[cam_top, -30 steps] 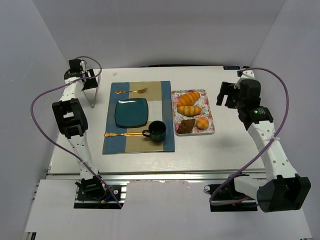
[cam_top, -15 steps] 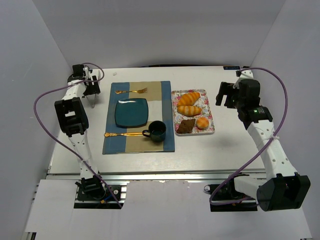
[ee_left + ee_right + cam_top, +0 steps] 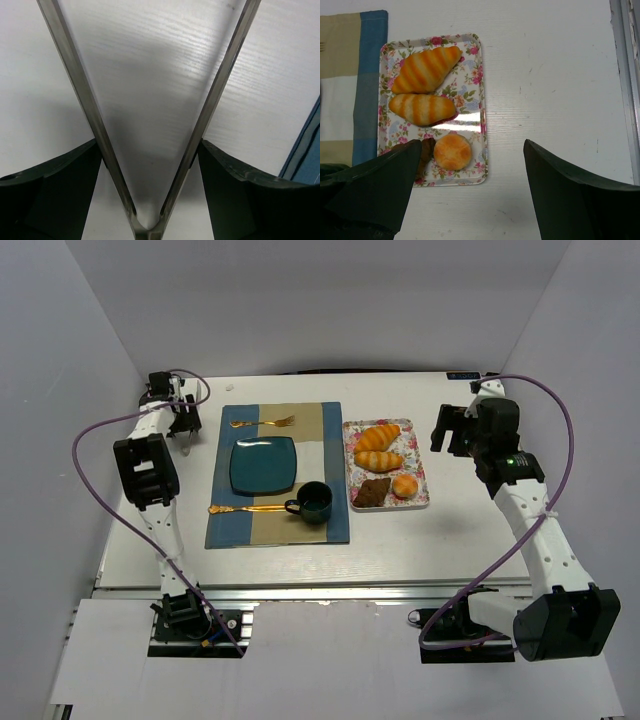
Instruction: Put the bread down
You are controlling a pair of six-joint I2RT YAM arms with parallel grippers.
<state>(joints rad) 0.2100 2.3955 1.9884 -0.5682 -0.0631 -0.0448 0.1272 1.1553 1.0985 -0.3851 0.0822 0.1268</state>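
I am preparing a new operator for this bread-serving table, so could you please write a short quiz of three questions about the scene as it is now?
1. True or false: a piece of bread already lies on the blue plate.
2. What is the left end effector clamped on? A. a gold fork. B. metal tongs. C. the mug.
3. How many food items lie on the floral tray?

Key: 1 false. 2 B. 3 four: two striped rolls, one round bun and one brown piece.
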